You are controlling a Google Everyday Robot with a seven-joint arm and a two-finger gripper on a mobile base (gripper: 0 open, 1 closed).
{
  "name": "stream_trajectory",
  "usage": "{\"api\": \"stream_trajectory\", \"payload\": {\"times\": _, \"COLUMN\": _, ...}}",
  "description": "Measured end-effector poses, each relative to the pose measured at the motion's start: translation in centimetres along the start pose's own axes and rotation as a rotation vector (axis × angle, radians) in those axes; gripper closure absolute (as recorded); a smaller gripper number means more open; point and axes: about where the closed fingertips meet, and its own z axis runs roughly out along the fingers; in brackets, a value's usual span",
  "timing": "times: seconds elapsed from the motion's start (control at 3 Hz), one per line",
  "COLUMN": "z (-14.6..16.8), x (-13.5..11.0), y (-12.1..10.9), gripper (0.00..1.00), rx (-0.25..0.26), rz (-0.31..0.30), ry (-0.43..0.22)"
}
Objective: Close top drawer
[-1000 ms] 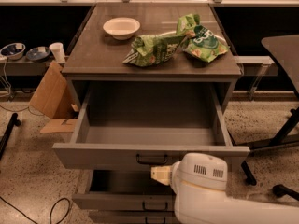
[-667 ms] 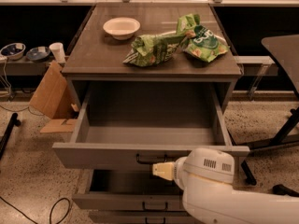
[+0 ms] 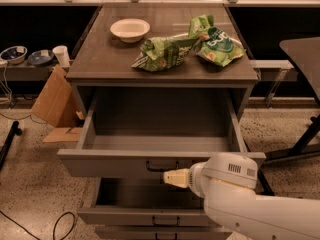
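The top drawer point(image 3: 120, 163) of the grey cabinet is pulled far out, and its deep box is empty. Its tall front panel faces me with a dark bail handle point(image 3: 161, 165) at centre. My gripper point(image 3: 175, 178) is at the end of the white arm that comes in from the lower right. Its cream tip sits right at the front panel, just below and right of the handle. The arm hides the right part of the front panel.
A lower drawer point(image 3: 150, 215) is also partly open beneath. On the cabinet top point(image 3: 95, 59) lie a white bowl point(image 3: 129, 29) and two green chip bags point(image 3: 165, 52) point(image 3: 218, 46). Cardboard point(image 3: 52, 101) leans at left; a dark table point(image 3: 305, 54) stands at right.
My arm has moved slightly forward, keeping the gripper tip close to the top drawer's handle. The drawer is slightly less far out than before.
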Motion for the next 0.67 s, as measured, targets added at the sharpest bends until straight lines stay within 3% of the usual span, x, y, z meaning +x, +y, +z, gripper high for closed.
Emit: {"api": "stream_trajectory", "payload": {"times": 0.67, "z": -0.6, "x": 2.7, "y": -2.4, "gripper": 0.00, "rx": 0.038, "rz": -0.031, "ry": 0.055}}
